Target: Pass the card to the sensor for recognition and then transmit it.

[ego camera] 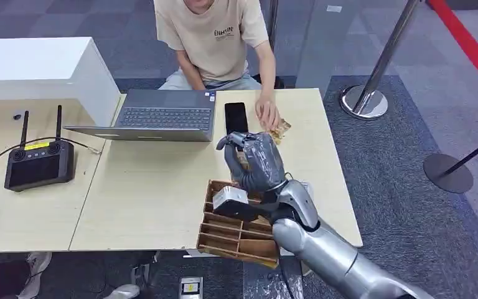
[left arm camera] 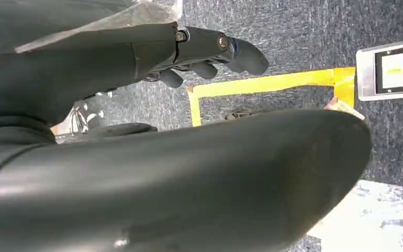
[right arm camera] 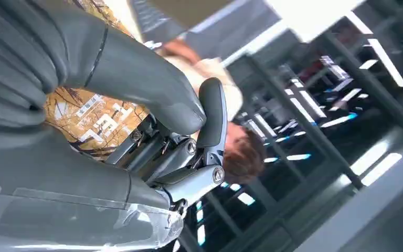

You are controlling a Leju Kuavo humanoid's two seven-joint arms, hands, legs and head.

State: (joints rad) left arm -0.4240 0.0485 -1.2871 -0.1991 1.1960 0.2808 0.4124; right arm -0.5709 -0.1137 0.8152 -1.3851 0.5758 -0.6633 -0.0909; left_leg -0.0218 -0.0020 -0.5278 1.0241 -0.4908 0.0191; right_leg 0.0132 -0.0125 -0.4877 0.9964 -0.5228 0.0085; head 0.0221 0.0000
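Observation:
My right hand [ego camera: 254, 161] is raised above the right part of the wooden table [ego camera: 143, 193], just past a brown slotted organizer [ego camera: 233, 232]. It holds an orange-brown printed card [right arm camera: 92, 122], pinched between the thumb and the fingers. A black phone [ego camera: 236, 116] lies flat on the table beyond the hand. Beside the phone, a seated person's hand [ego camera: 266, 113] rests on another patterned card [ego camera: 281, 130]. My left hand [left arm camera: 204, 52] hangs low over the dark carpet with loosely bent fingers and nothing in it.
An open laptop [ego camera: 155, 116] stands left of the phone. A black remote controller [ego camera: 39, 163] with two antennas lies on the left table, by a white box [ego camera: 43, 68]. Stanchion bases [ego camera: 364, 102] [ego camera: 448, 173] stand on the carpet to the right.

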